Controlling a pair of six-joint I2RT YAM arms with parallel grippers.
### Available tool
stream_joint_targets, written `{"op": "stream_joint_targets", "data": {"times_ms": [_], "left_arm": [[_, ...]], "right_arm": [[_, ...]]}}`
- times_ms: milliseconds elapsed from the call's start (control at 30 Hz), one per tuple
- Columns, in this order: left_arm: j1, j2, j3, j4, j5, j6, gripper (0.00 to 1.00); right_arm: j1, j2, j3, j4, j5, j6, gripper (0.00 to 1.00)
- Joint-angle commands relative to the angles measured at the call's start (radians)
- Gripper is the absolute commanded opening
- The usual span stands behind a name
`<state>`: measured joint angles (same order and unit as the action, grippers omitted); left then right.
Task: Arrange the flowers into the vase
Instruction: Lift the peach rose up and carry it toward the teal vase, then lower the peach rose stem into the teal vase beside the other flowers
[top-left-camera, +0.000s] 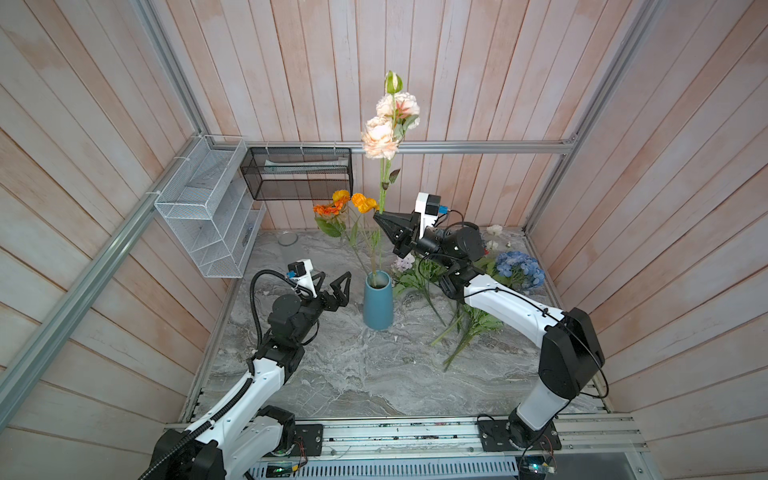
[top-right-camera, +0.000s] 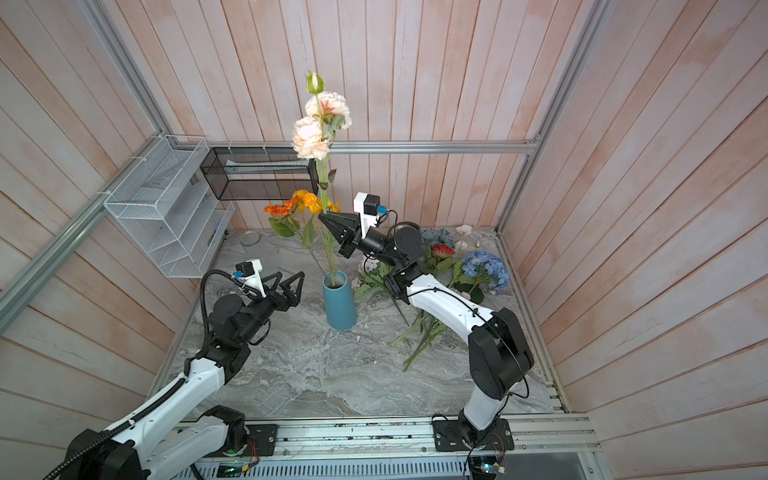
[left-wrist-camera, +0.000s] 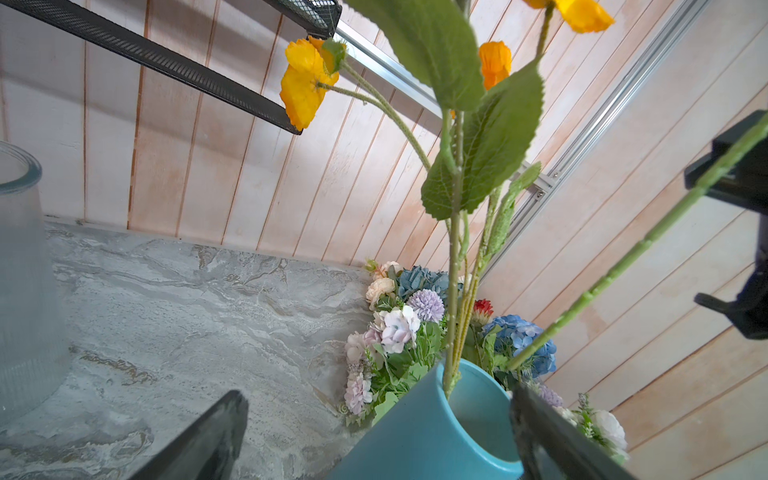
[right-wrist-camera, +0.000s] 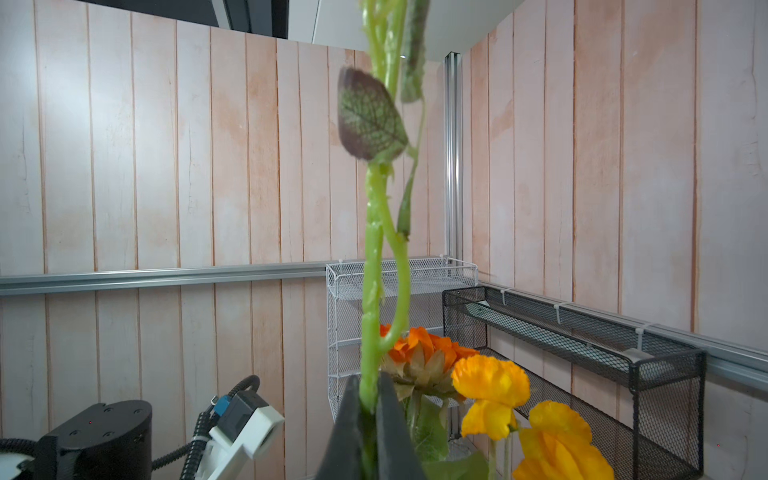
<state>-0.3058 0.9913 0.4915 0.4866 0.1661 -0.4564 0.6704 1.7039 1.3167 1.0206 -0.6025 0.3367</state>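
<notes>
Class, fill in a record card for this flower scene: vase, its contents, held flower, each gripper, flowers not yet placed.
Vase: blue vase, upright on the marble table
Contents: orange flowers
Held flower: peach flower, stem upright, lower end at the vase mouth
Right gripper: shut on the peach flower's stem
Left gripper: open, empty, beside the vase
Not yet placed: loose flowers lying on the table, right of the vase

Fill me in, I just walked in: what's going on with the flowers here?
The right hand is shut on the stem of a tall peach flower, holding it upright with its lower end at the mouth of the blue vase. Orange flowers already stand in the vase. The left hand hangs open beside the vase, empty. More flowers lie on the table.
</notes>
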Motion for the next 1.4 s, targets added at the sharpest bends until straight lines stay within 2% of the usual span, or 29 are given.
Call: {"op": "stream_joint_targets", "data": {"times_ms": [0,233,467,667,867,1367], "left_arm": [[0.005,0.006,-0.007,0.014,0.057,0.010,1.00],[0.005,-0.010,-0.004,0.042,0.119,0.038,1.00],[-0.017,-0.027,0.024,0.034,0.179,0.084,1.00],[-0.036,-0.010,0.054,0.043,0.191,0.082,1.00],[-0.038,0.002,0.068,0.038,0.203,0.083,1.00],[-0.041,0.027,0.075,0.035,0.191,0.067,1.00]], "right_arm": [[0.011,0.028,-0.050,0.108,0.021,-0.021,0.00],[0.026,0.018,-0.177,0.097,0.035,-0.083,0.00],[0.028,-0.028,-0.282,-0.080,0.077,-0.195,0.00],[0.043,-0.050,-0.303,-0.197,0.134,-0.294,0.00],[0.049,-0.069,-0.327,-0.279,0.157,-0.317,0.00],[0.078,-0.087,-0.358,-0.389,0.230,-0.360,0.15]]}}
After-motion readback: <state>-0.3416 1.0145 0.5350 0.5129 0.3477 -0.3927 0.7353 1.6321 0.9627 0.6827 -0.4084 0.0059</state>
